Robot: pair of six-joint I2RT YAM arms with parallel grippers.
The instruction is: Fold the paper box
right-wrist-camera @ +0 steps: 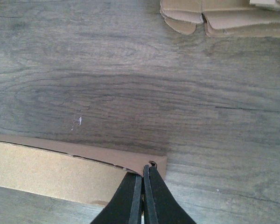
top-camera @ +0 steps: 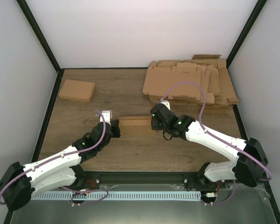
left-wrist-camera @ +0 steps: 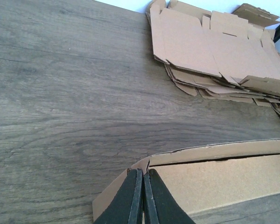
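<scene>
1. Wooden table (top-camera: 130, 158), dark frame along the edges.
2. Stack of flat cardboard blanks (top-camera: 191, 84), far right corner, edges ragged.
3. Folded cardboard box (top-camera: 76, 90), far left, well apart from the rest.
4. Paper box (top-camera: 135, 126), mid-table between both arms; held up above the table, long axis left to right, one end toward each arm.
5. Left gripper (left-wrist-camera: 142, 173) at the left end, fingers pressed together. Right gripper (right-wrist-camera: 143, 169) at the right end, likewise pressed together. Card between fingers: yes.

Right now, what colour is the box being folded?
The box is plain brown cardboard; clearest in left wrist view.
</scene>
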